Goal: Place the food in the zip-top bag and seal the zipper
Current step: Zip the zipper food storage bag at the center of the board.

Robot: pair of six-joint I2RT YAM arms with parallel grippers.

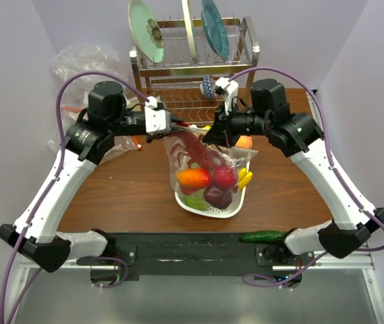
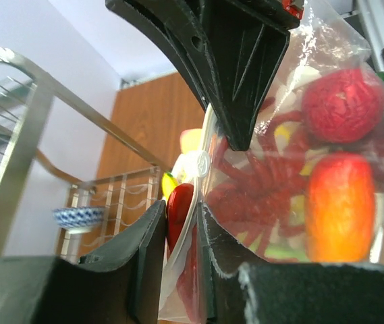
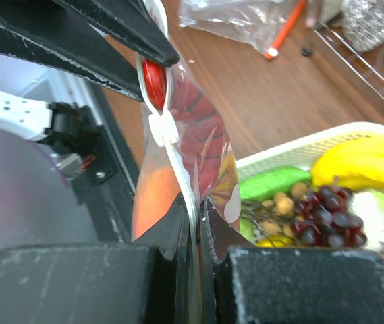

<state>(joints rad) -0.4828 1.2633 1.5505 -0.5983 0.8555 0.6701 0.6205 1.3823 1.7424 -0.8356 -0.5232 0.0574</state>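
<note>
Food: lobster (image 1: pixel 193 150) and orange pepper (image 1: pixel 193 177) inside zip-top bag (image 1: pixel 208 162), hanging over tray (image 1: pixel 213 212) mid-table (image 1: pixel 131 196) | left claw (image 1: pixel 171 129) pinches bag's 10 o'clock corner | right claw (image 1: pixel 216 138) clamped on zipper (image 3: pixel 176 156), 1 o'clock | I judge sealing unfinished

A metal dish rack (image 1: pixel 178 74) with plates (image 1: pixel 144 30) stands behind a white basket (image 1: pixel 208 212) holding yellow bananas (image 1: pixel 245 179).

Food (image 1: pixel 205 177) in zip-top bag (image 1: pixel 173 156), hanging over tray (image 1: pixel 213 212); rack (image 1: pixel 178 73) behind.
</note>
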